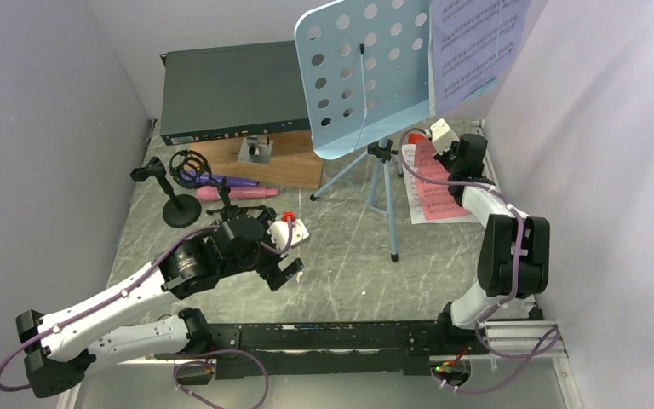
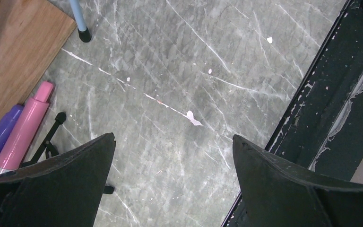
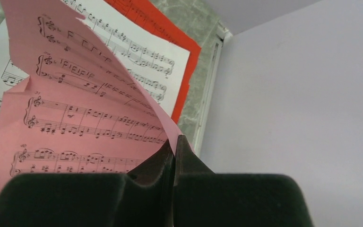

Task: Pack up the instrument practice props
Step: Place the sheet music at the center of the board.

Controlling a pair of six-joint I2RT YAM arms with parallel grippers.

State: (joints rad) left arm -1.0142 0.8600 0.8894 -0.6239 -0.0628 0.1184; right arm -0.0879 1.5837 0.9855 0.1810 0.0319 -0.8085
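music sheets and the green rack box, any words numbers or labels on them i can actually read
No words or numbers can be read anywhere in these views.
pink sheet: printed staves and notes only; tiny marks at the line starts are too small to read.
white sheet: notes only, no legible words.
lavender sheet: staves, too small to read.
dark green rack box: front-panel markings blurred.

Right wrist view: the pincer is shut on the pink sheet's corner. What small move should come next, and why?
Probably open the right pincer, letting the pink music sheet drop back onto the white sheet and red sheet beneath. Its jaws are shut on the curled corner while the rest lies on those sheets, close to the wall.
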